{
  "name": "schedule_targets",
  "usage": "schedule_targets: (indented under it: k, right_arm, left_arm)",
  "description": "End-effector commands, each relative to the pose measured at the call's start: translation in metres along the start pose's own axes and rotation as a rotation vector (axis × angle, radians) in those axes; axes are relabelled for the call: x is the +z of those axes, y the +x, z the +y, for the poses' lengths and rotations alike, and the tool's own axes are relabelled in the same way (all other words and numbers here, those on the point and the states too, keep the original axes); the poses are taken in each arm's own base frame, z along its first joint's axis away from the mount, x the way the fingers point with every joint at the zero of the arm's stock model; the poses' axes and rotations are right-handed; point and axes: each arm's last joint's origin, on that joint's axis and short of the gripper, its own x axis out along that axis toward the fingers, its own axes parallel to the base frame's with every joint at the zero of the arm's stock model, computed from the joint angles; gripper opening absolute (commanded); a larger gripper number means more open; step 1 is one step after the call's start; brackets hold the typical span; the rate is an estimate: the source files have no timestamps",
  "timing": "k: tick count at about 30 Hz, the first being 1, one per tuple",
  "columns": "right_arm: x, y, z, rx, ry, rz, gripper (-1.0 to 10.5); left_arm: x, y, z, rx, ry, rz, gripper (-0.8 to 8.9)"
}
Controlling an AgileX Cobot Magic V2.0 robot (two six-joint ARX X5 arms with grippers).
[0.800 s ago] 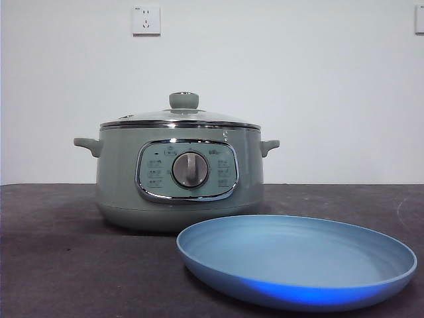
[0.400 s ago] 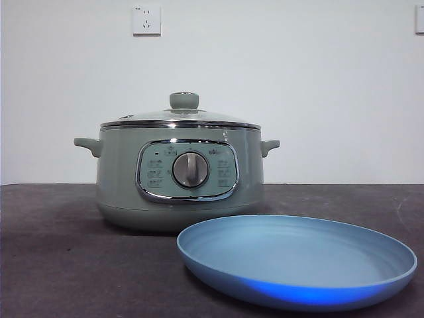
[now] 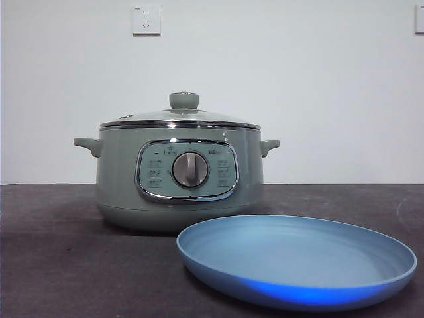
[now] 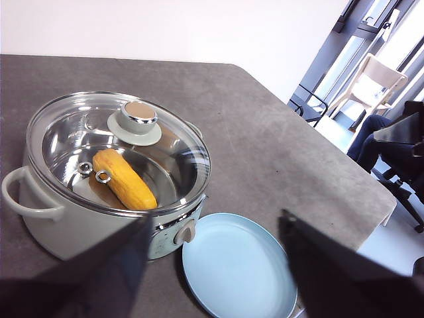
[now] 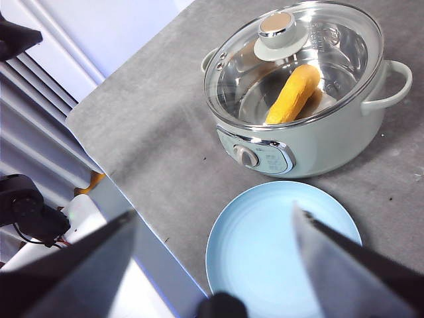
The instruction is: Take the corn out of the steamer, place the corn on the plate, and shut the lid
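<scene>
Sage-green round electric steamer sits on the dark grey textured desk, chrome-framed control panel and silver dial facing the front camera. Clear glass lid with chrome rim and sage-green knob is seated on the steamer, closed. Yellow-orange corn cob lies inside the steamer on the shiny steel bottom, visible through the glass in both wrist views.

Wide shallow blue plate sits on the desk just in front of the steamer, offset toward the right side of the front view, nothing on it. Plate rim is close to the steamer base; can't tell if they touch.

Left pincer: high above the desk, jaws apart, holding nothing, steamer and plate both below it. Right pincer: also high up, jaws apart, holding nothing, over the plate side. Neither shows in the front view.

Room: plain white wall behind the desk, white wall socket above the steamer. Left wrist view shows the desk's rounded far corner, and past it a light-coloured chair by a window and part of a seated person. Right wrist view shows the desk edge and, below it, dark hardware with red wiring.
</scene>
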Motion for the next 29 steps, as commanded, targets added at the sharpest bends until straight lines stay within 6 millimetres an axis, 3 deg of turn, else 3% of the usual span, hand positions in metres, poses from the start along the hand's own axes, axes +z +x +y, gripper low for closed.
schedule_targets:
  k: [1,9,15,23,29]
  right_arm:
    - [0.001,0.0,0.001,0.002,-0.004,-0.007,6.0]
    - [0.001,0.0,0.001,0.001,-0.005,-0.007,6.0]
    - [0.001,-0.001,0.001,0.001,-0.005,-0.007,6.0]
    - [0.002,0.002,-0.002,0.002,0.005,0.003,6.0]
    - [0.002,0.005,-0.004,0.003,0.014,0.012,6.0]
  left_arm:
    - [0.002,0.002,0.002,0.001,0.013,-0.001,5.9]
    - [0.013,0.021,0.013,-0.04,0.037,-0.007,5.91]
    - [0.033,0.048,0.023,-0.068,0.066,-0.012,5.91]
    - [0.064,0.106,0.032,-0.044,0.146,-0.008,5.91]
    - [0.074,0.161,0.04,0.003,0.218,0.014,5.9]
